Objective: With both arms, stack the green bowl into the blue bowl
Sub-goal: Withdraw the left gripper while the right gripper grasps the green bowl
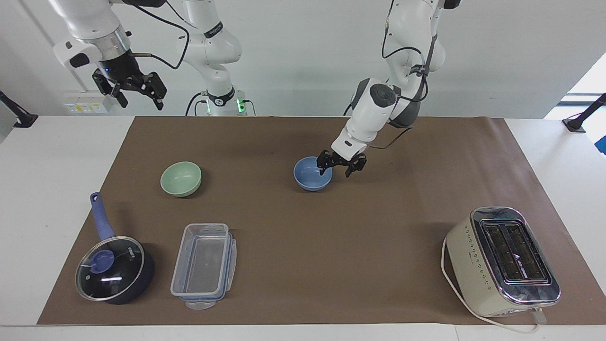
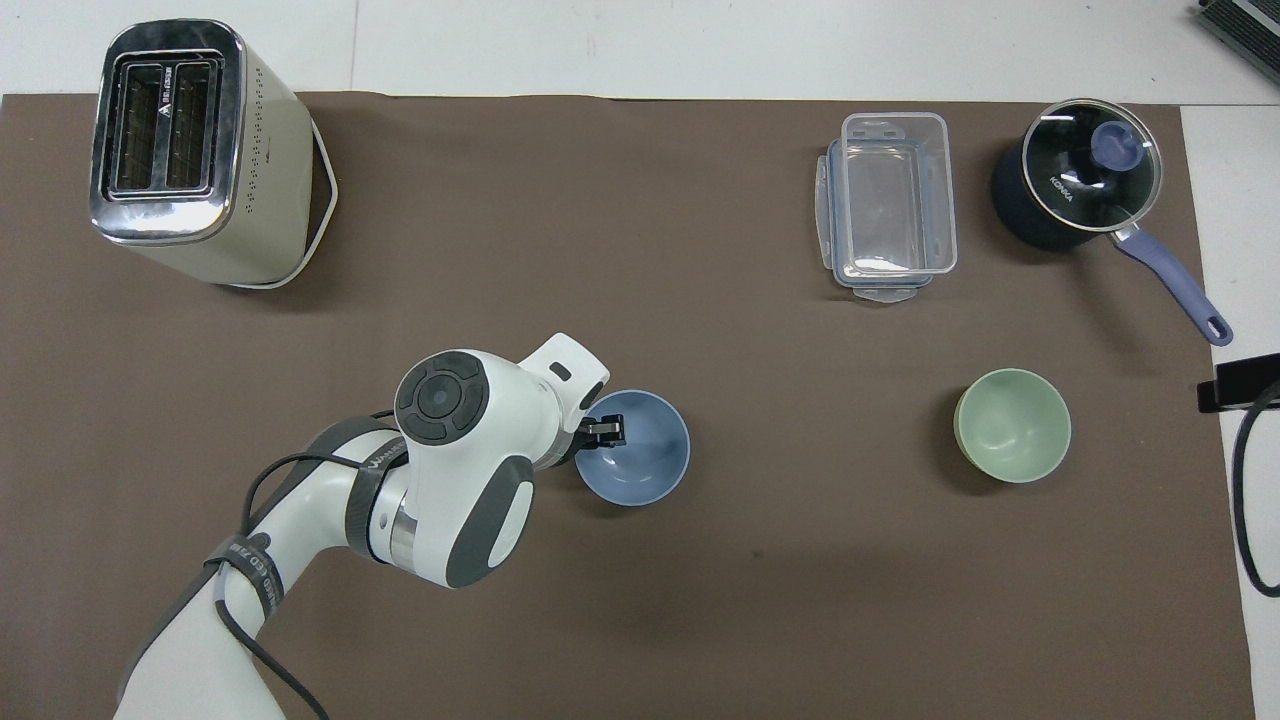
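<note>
Over the round periwinkle-blue bowl's (image 1: 312, 173) rim, left gripper (image 1: 342, 166) fingers spread wide, empty; right gripper (image 1: 135, 91) waits raised, fingers spread.

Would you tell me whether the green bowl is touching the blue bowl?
Apart: the overhead view shows bare brown mat between green bowl and blue bowl.
</note>
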